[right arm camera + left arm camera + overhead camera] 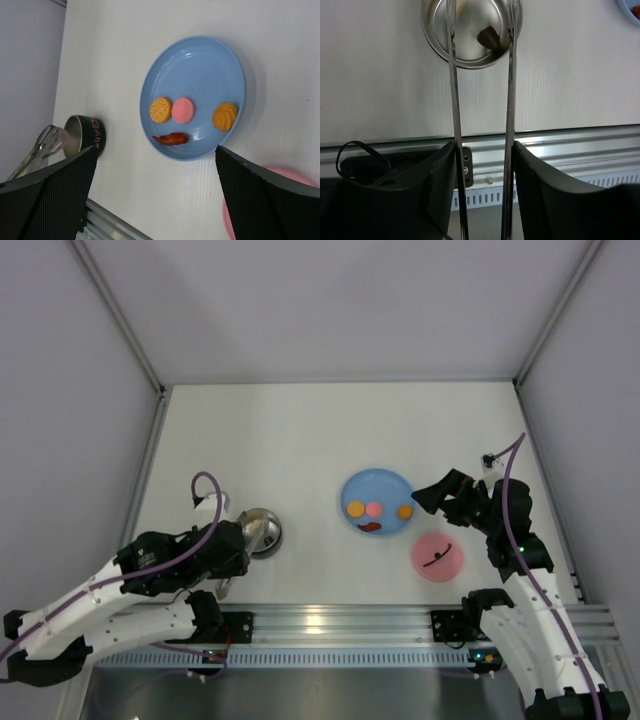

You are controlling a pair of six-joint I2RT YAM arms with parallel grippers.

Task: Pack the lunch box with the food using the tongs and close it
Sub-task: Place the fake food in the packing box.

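Taking hold of the tongs looks like the step going on now. The left gripper [482,150] is pinching the tongs [454,100], one black finger on each thin arm. The two arms of the tongs stand apart, and they reach out over the shiny pot. A dark round bit [487,36] lies inside the pot, close to the right arm of the tongs, and I cannot tell if the tongs touch it. The pot sits on the table [300,440] just in front of the left arm, well apart from the blue plate [210,55]. Four pieces wait on the plate: an orange biscuit [161,109], a pink disc [183,110], an orange swirl [225,116] and a red-brown strip [171,138]. The right gripper [156,150] hangs near the plate with its fingers spread wide and nothing in them. The pink lid [437,557] lies flat beside the plate, so the box is not closed yet. I think the next move is to lift the tongs out of the pot and carry them to the plate. The tips need to go down on both sides of one small piece. Then a soft squeeze should hold it without making it pop away.
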